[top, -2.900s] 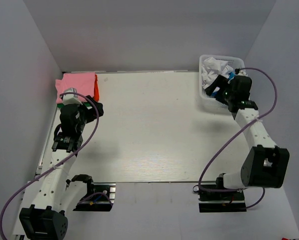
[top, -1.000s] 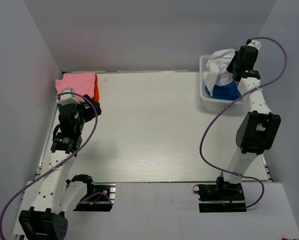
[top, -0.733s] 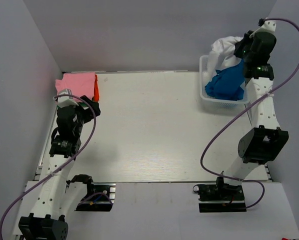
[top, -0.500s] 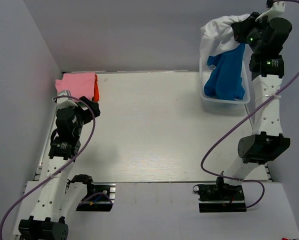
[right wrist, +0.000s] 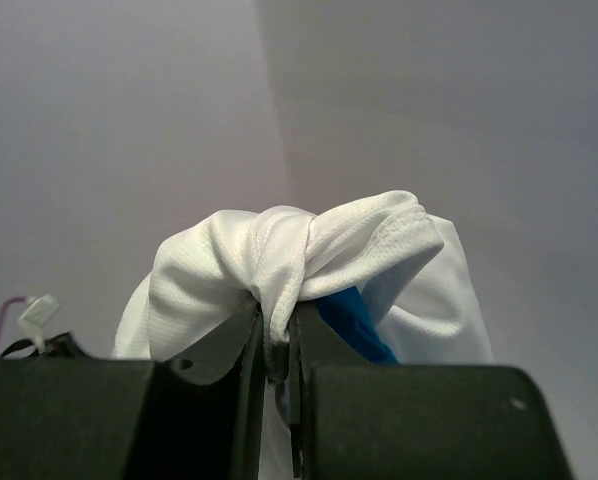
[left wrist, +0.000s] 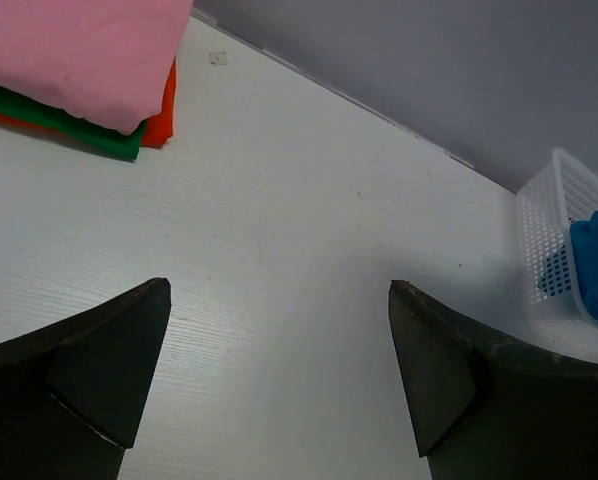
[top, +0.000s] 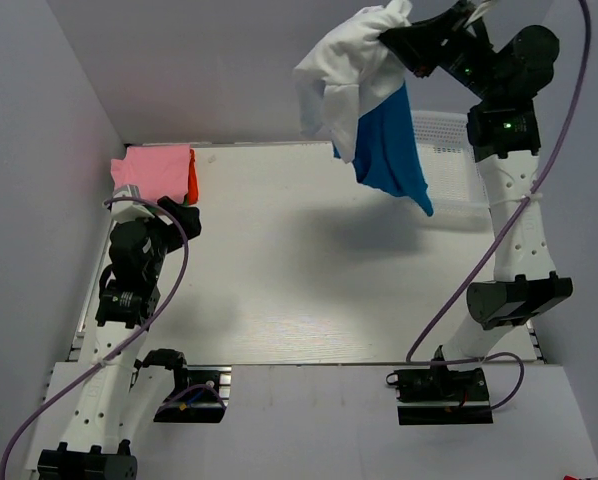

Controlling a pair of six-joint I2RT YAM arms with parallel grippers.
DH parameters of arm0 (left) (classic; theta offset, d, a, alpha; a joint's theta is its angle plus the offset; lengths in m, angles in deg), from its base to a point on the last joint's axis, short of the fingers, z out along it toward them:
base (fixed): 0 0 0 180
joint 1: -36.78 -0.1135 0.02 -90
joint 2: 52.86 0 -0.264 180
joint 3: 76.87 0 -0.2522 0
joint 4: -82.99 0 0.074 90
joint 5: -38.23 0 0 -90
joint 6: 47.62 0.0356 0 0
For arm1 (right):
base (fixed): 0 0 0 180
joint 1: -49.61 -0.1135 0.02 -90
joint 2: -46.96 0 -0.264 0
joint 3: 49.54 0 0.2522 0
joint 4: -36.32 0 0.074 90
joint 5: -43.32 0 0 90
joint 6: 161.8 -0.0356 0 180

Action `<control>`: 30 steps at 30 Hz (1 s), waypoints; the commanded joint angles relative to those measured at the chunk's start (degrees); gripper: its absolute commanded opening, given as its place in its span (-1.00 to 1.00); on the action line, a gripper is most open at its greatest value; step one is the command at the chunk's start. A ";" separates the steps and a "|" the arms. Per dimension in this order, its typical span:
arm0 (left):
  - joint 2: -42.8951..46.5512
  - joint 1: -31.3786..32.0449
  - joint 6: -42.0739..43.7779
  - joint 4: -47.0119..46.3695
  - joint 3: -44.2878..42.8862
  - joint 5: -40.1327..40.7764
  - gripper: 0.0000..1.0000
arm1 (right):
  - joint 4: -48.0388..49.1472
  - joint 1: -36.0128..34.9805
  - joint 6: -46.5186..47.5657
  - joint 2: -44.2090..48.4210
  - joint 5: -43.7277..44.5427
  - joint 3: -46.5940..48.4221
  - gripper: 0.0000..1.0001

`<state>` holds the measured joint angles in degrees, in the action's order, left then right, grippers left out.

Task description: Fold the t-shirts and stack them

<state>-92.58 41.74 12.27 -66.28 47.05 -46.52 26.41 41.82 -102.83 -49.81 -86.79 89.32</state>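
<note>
5 t-shirts (top: pixel 341 72), 1 white mesh basket (top: pixel 447 122), 2 pincers (left wrist: pixel 279 290)

The top camera sits above and behind my bases (top: pixel 189 395), looking down on the whole table (top: pixel 309 290). My left wrist camera rides low, facing across the table to the mesh basket (left wrist: pixel 551 225), shared with the top view. My right wrist camera stares close-up at the white t-shirt (right wrist: pixel 279 250), wall (right wrist: pixel 429 120) behind.

White t-shirt (right wrist: pixel 279 260): fine-textured knit cloth, matt
Blue t-shirt (top: pixel 389 150): soft matt cloth
Pink t-shirt (left wrist: pixel 79 50): smooth cloth
Basket (left wrist: pixel 549 220): white plastic mesh
Desk (top: pixel 299 270): smooth pale wood-grain, matt
</note>
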 commanded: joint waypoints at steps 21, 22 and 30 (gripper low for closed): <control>-2.02 -0.12 -4.70 2.37 1.19 -3.94 1.00 | 0.37 -24.63 26.19 0.97 34.39 -48.36 0.81; -2.89 -0.12 -4.70 2.36 1.19 -4.72 1.00 | -0.34 -24.99 26.54 1.14 35.10 -48.80 0.81; -7.21 0.41 -0.57 -2.46 3.65 -12.46 1.00 | -5.51 -25.70 24.18 7.29 46.52 -57.50 0.81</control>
<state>-99.40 41.89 9.58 -66.24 49.52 -54.58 21.34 15.68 -78.24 -47.38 -47.93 34.35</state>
